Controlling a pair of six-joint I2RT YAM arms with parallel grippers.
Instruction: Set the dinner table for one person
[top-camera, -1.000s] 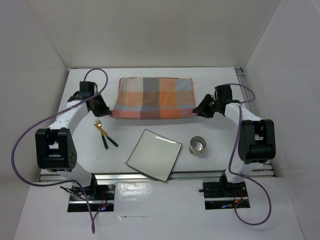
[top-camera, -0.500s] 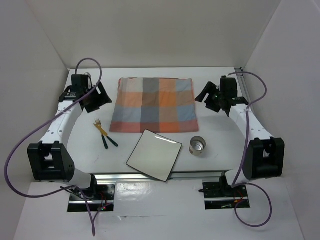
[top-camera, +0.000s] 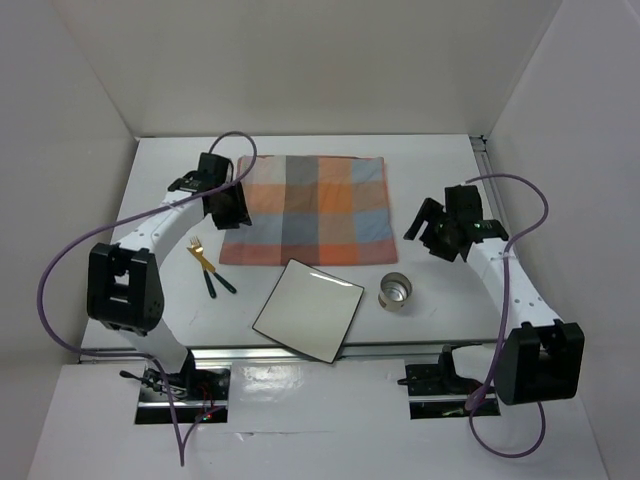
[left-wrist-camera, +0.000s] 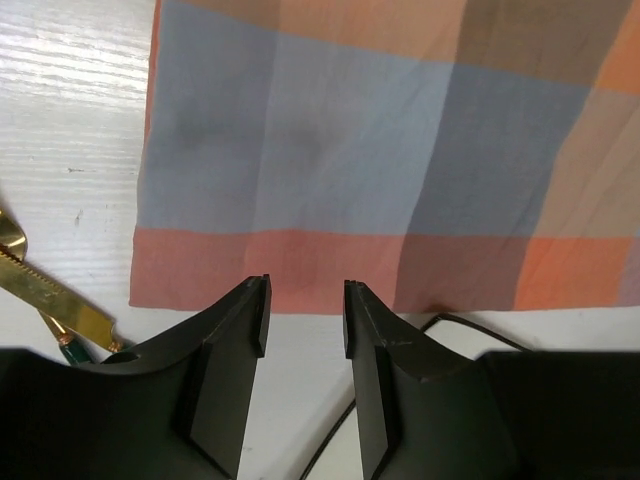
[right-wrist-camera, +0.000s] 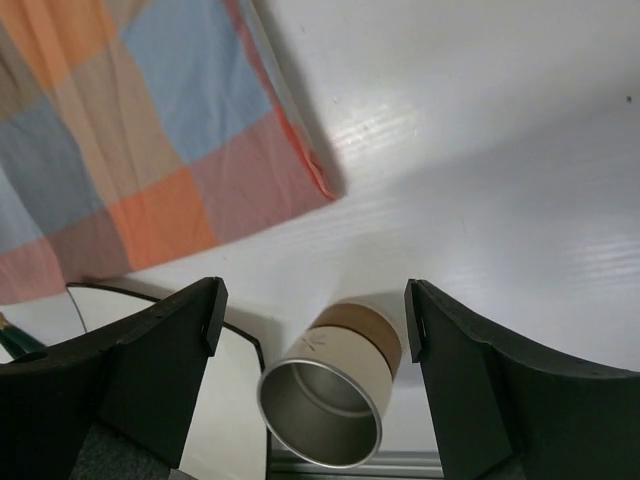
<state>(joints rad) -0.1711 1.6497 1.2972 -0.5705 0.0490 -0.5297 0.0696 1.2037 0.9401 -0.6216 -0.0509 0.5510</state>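
Left of the cloth (top-camera: 305, 205), fork and knife (top-camera: 208, 268) lie unplaced; the left hand (left-wrist-camera: 305, 300) hovers empty, jaws slightly parted, over its near-left corner. The cloth lies flat on the bench (top-camera: 430, 165). Plate (top-camera: 308, 309) and cup (top-camera: 396, 291) wait off its near edge, the right hand (right-wrist-camera: 312, 300) gaping empty beyond the cup

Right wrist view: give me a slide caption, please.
Metal cup framed by the open right gripper, checked cloth corner and white plate alongside.

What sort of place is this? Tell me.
Probably a robot test booth: white walls box in the table, left arm and right arm stand at its near edge, flanking a cloth and plate.
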